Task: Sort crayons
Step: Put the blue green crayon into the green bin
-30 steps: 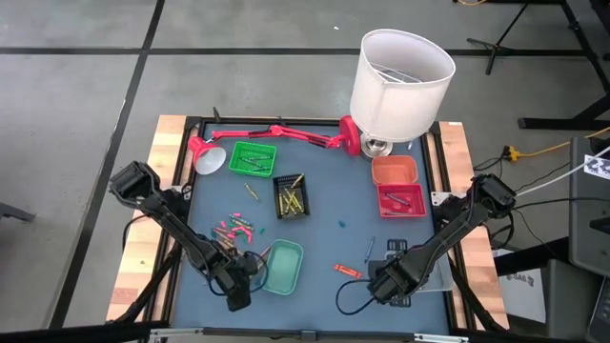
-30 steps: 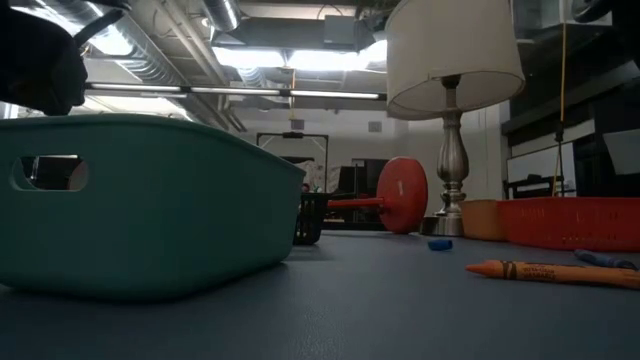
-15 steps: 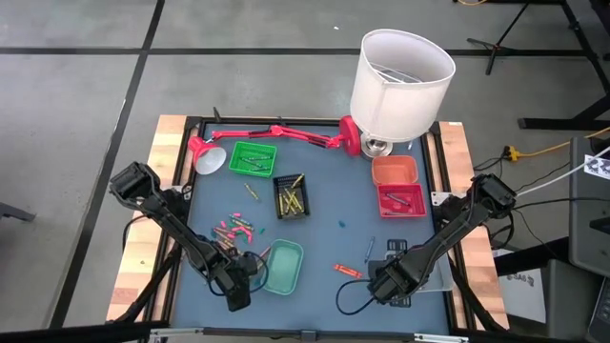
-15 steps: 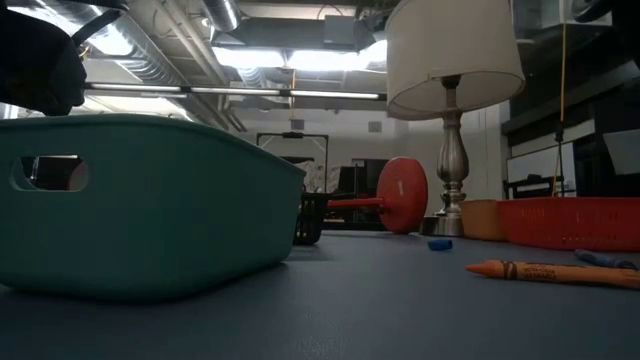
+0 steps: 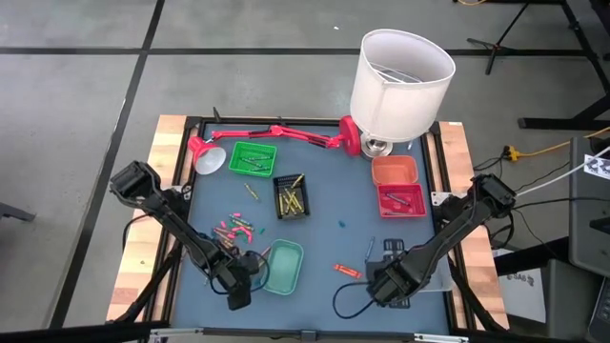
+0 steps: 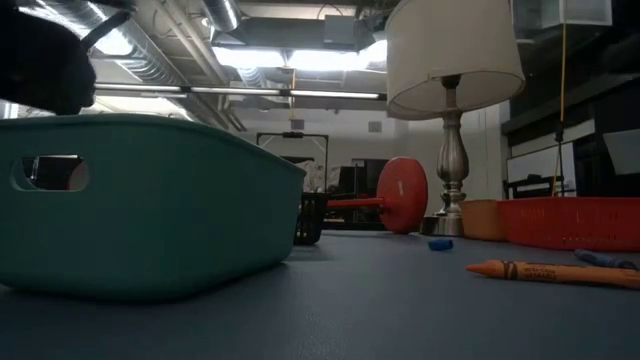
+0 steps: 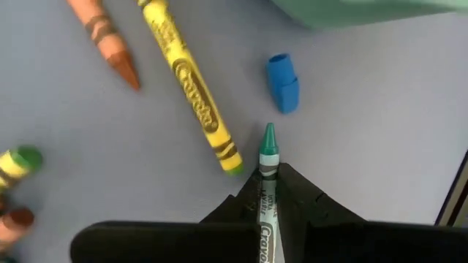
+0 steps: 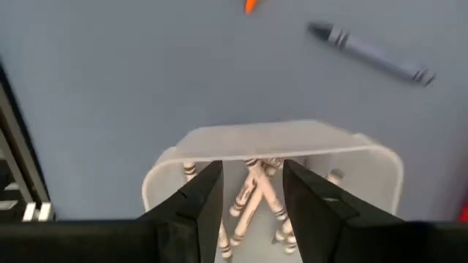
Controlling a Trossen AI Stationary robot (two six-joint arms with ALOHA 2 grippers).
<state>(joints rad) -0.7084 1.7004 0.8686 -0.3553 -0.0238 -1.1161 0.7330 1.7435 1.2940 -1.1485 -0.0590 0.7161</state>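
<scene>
Left gripper (image 7: 268,191) clenched on a green wax crayon (image 7: 267,164), beside the teal plastic tray (image 5: 284,267); right gripper (image 8: 252,191) spread above a clear tray of pale crayons (image 8: 257,191); blue-grey crayon (image 8: 369,52) beyond

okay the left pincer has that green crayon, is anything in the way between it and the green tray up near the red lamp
Nothing upright blocks it. Between the left pincer, shut on the green crayon, and the green tray lie only loose crayons flat on the mat.

One camera looks straight down; another sits level beside the teal tray (image 6: 140,200), which both share.
</scene>
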